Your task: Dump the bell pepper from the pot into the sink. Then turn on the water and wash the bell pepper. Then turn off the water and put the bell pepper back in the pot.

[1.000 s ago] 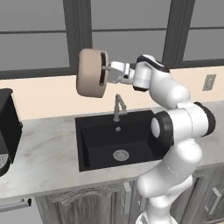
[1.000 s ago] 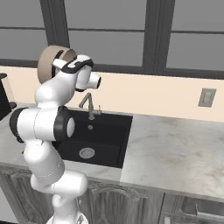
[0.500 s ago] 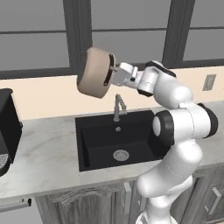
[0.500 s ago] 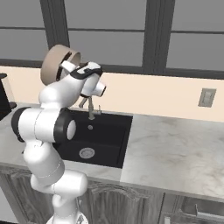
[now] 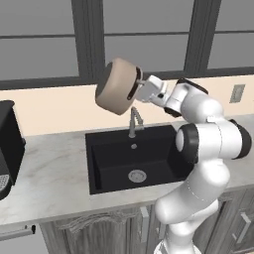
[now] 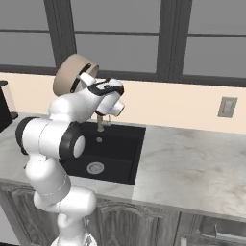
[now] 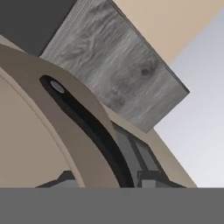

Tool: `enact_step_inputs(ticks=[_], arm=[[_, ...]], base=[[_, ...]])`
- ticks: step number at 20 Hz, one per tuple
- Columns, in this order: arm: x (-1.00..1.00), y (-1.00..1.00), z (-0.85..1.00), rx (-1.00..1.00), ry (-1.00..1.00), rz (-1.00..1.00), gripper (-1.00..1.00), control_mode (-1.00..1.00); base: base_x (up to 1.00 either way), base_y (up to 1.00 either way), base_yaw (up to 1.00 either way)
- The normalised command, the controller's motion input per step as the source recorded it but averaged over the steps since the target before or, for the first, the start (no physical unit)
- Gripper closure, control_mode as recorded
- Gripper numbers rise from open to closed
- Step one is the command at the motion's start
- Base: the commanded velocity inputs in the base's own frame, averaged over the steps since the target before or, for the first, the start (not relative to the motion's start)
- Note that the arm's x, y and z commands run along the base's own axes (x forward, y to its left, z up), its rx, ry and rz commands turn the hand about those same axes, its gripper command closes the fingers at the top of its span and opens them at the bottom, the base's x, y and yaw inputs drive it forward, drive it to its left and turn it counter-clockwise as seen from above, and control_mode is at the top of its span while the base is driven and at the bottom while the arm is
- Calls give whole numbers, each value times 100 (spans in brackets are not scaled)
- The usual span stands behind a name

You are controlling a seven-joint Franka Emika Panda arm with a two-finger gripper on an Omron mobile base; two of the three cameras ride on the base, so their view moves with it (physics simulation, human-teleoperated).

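Observation:
The beige pot hangs high over the black sink, tipped onto its side with its base towards the left. My gripper is shut on the pot's dark side handle, with the tan wall right beside it in the hand view. In the right base view the pot sits above my gripper and the arm's shoulder. The sink shows its silver drain. The bell pepper is out of view. No stream runs from the grey faucet.
A black appliance stands on the counter at the far left. Marble counter stretches to the right of the sink. A wall outlet sits on the beige backsplash, with dark window frames above it.
The hand has rolled and swung a little to the right, so the pot has turned further over while staying held above the sink.

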Motion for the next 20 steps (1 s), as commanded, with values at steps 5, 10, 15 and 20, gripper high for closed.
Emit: enact_step_inputs(ticks=[5, 10, 15, 20], arm=[[-16, -50, 13, 9, 12, 0, 100, -100], [-30, -35, 19, 10, 8, 0, 100, -100], [-30, -26, 25, 14, 7, 1, 100, -100], [-19, -17, 27, 17, 7, 5, 100, -100]], base=[[0, 0, 0], [0, 0, 0], [0, 0, 0], [0, 0, 0]])
